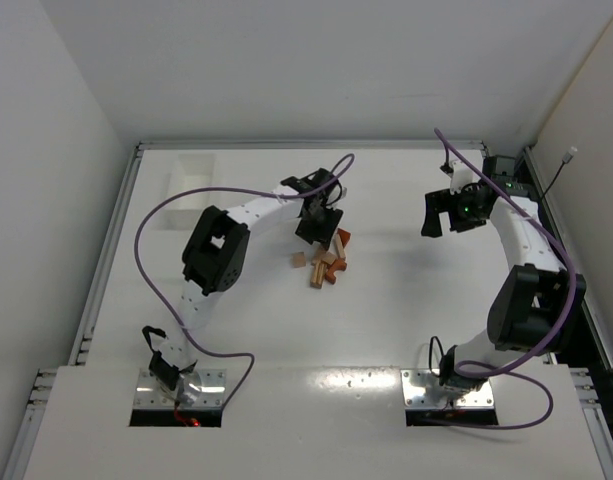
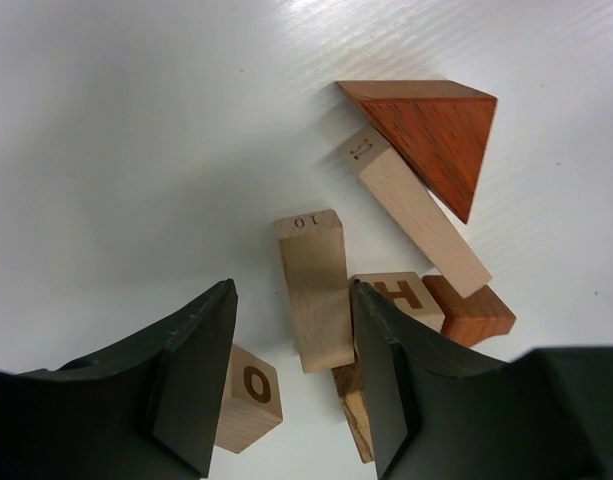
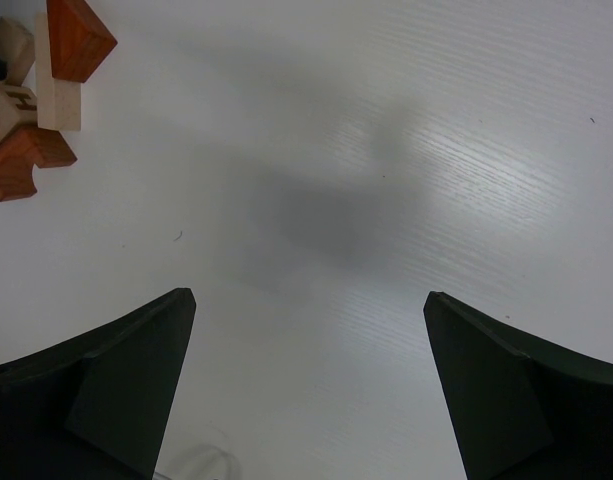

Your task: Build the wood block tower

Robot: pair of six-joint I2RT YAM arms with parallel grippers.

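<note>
The wood blocks [image 1: 327, 263] lie in a loose cluster at the table's middle; no stacked tower shows. My left gripper [image 1: 317, 226] hovers just over them, open. In the left wrist view a tan bar marked "10" [image 2: 316, 295] lies between the open jaws of the left gripper [image 2: 294, 290], close against the right finger. A tan "O" cube [image 2: 248, 397] sits by the left finger. An "H" cube [image 2: 404, 292], a long tan bar [image 2: 418, 212], a reddish wedge [image 2: 434, 128] and a reddish-brown piece [image 2: 473, 313] lie beyond. My right gripper [image 1: 441, 213] is open and empty over bare table [image 3: 308, 296].
A white tray [image 1: 191, 170] sits at the back left. The right wrist view catches the cluster's edge at top left, with the reddish wedge [image 3: 76, 35] and the reddish-brown piece [image 3: 21, 160]. A raised frame [image 1: 116, 240] borders the table.
</note>
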